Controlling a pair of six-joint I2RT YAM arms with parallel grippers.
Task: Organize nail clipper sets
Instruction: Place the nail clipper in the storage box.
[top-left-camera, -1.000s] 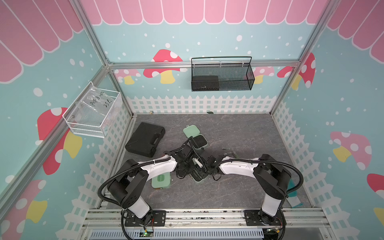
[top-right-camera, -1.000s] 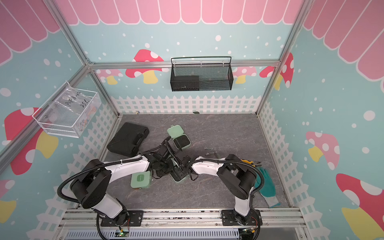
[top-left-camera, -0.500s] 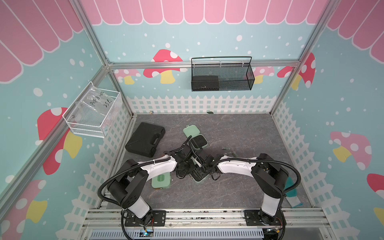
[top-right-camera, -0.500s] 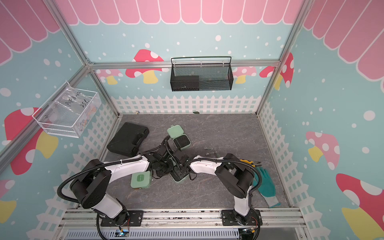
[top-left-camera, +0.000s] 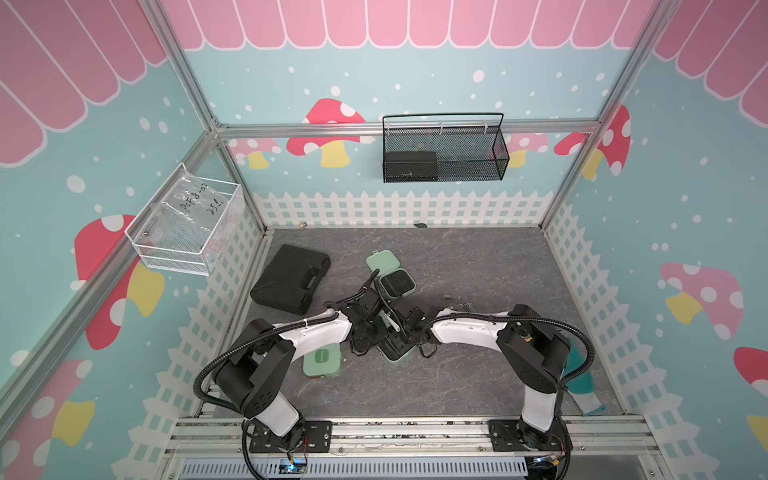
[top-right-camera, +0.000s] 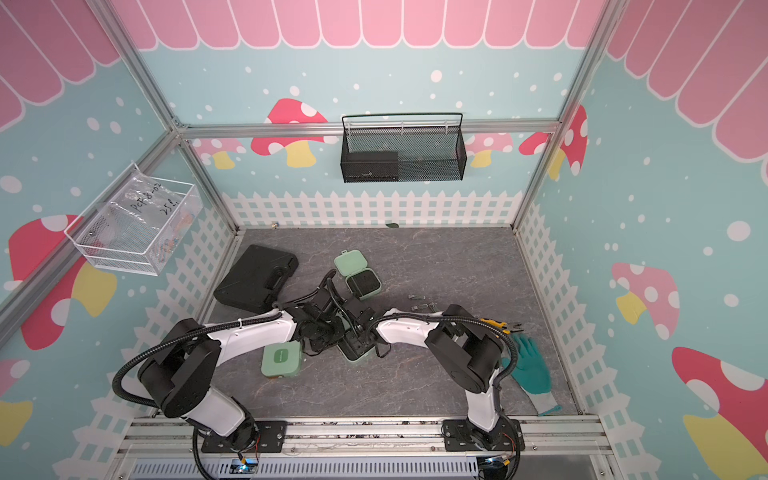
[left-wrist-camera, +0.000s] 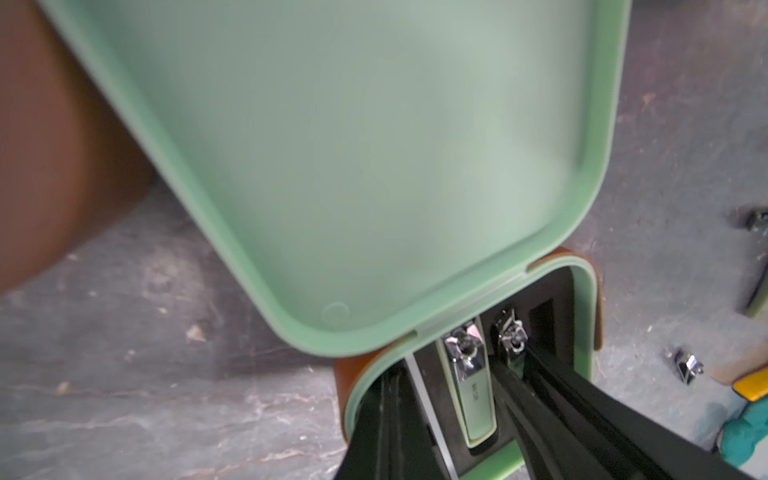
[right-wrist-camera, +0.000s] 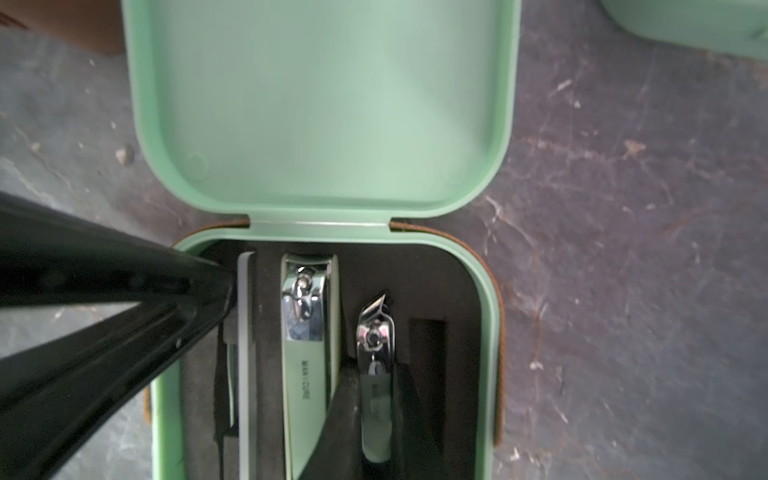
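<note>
**Right hand pinches the small clipper inside the open case; left hand is closed at the case's edge**

Both arms meet in the middle of the grey surface (top-left-camera: 457, 270), over an open mint green case (right-wrist-camera: 486, 316) whose lid (right-wrist-camera: 324, 104) lies folded back flat. The right hand (right-wrist-camera: 374, 399) reaches into the case's base. Its two dark fingers flank the small clipper (right-wrist-camera: 374, 332) and grip its mint handle, with the slanted silver tip pointing toward the hinge. The small clipper sits over the black insert (right-wrist-camera: 415, 274), between the large clipper (right-wrist-camera: 309, 332), which lies in its own slot, and a narrow dark slot (right-wrist-camera: 428, 345) on its far side.

The left hand (right-wrist-camera: 208, 291) is closed, fingers together. Its tip is at the opposite side of the base, just beside the nail file (right-wrist-camera: 246, 353). Whether it presses on the insert cannot be told.

In both top views the two hands hide most of this case. A closed mint green case (top-left-camera: 322, 361) lies near the left arm's forearm. A second open mint case (top-left-camera: 392, 276) lies farther back, near the large black case (top-left-camera: 291, 284). A few loose silver tools (top-right-camera: 417, 297) lie apart on the surface beyond the right arm.
</note>
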